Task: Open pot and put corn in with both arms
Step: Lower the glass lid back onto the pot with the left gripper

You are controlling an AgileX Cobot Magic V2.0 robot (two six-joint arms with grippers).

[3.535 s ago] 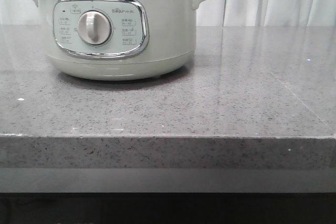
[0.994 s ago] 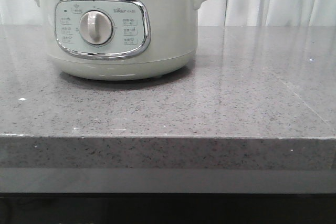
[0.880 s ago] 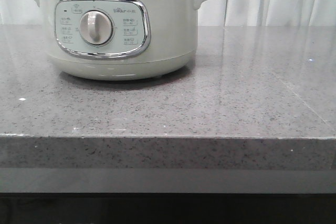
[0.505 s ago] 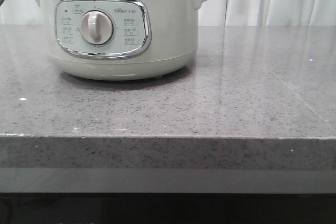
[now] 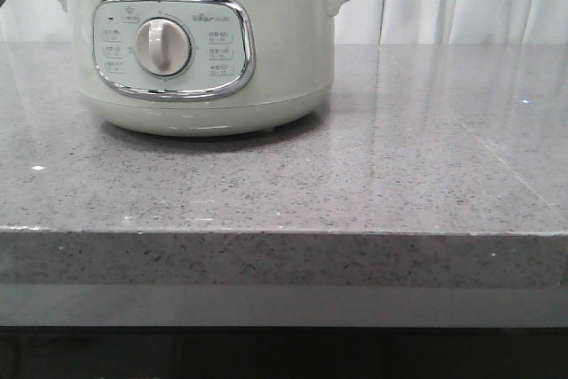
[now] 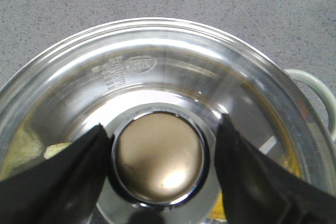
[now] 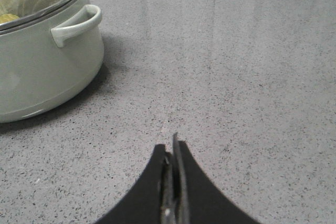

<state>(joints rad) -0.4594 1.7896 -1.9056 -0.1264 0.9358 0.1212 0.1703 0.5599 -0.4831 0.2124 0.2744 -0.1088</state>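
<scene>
Since the earliest front picture, a glass lid has come onto the pot: the rim then showed bare steel, and now a second steel band is sitting on top of it; over the last half second we are seeing almost no change. We are finding the pot standing on the grey speckled counter at about 10 o'clock in the front view, dial facing us.

In the left wrist view, we are looking straight down on the lid. The left gripper is standing spread wide, its fingers flanking the bronze knob on either side; we cannot tell whether they are touching it. Through the glass, we are glimpsing yellow, the corn lying inside the pot.

The right gripper is hanging above bare counter, well apart from the pot, its fingers pressed together on nothing.
</scene>
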